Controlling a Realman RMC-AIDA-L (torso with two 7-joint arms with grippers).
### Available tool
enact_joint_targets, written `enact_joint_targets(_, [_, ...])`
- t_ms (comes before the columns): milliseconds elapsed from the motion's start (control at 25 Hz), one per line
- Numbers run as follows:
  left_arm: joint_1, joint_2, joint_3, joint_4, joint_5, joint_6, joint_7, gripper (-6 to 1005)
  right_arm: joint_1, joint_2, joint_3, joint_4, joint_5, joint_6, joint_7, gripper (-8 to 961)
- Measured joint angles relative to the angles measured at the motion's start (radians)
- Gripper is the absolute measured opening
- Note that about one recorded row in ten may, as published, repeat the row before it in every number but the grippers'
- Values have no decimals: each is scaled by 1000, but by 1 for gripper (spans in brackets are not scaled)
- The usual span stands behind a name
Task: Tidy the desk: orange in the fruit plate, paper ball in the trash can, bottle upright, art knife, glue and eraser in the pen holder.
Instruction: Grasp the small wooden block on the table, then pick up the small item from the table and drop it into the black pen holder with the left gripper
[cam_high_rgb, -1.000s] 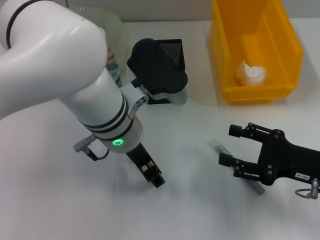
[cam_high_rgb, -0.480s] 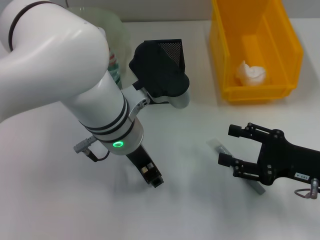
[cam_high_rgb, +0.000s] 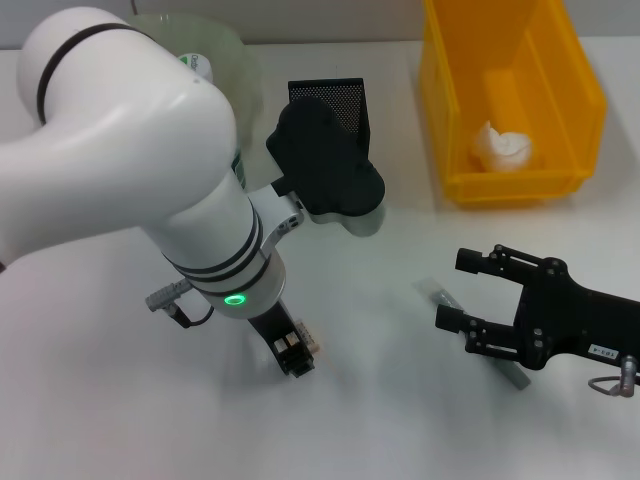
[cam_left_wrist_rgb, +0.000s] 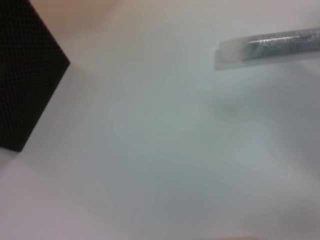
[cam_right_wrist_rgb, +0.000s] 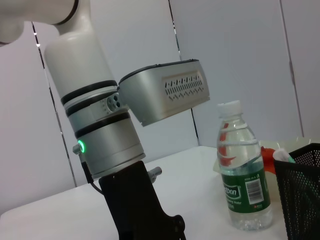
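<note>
A bright yellow trash can (cam_high_rgb: 580, 95) is seen at the upper right of the head view, with a white paper ball (cam_high_rgb: 502, 146) inside. The pen holder (cam_high_rgb: 328, 103) is black mesh. The bottle (cam_right_wrist_rgb: 243, 174) is clear, with a dark green label and white cap. The fruit plate (cam_high_rgb: 222, 48) is pale green.

Left arm (cam_high_rgb: 150, 190) hides most of fruit plate (cam_high_rgb: 225, 45).

Place: a lab or test room
Surface: bare white counter (cam_high_rgb: 380, 400)
Backdrop: plain grey wall panels (cam_right_wrist_rgb: 225, 55)
Rig: white robot arm (cam_high_rgb: 150, 170) over staged desk props
</note>
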Motion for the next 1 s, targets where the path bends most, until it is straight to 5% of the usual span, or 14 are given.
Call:
enact_joint_targets(360, [-1, 0, -4, 5, 3, -4, 3, 406, 0, 0, 6, 0, 0, 0, 0, 764])
enact_joint_targets(1000, [4, 0, -55, 42, 3, 3, 17, 406, -11, 0, 22, 2, 7, 20, -6, 764])
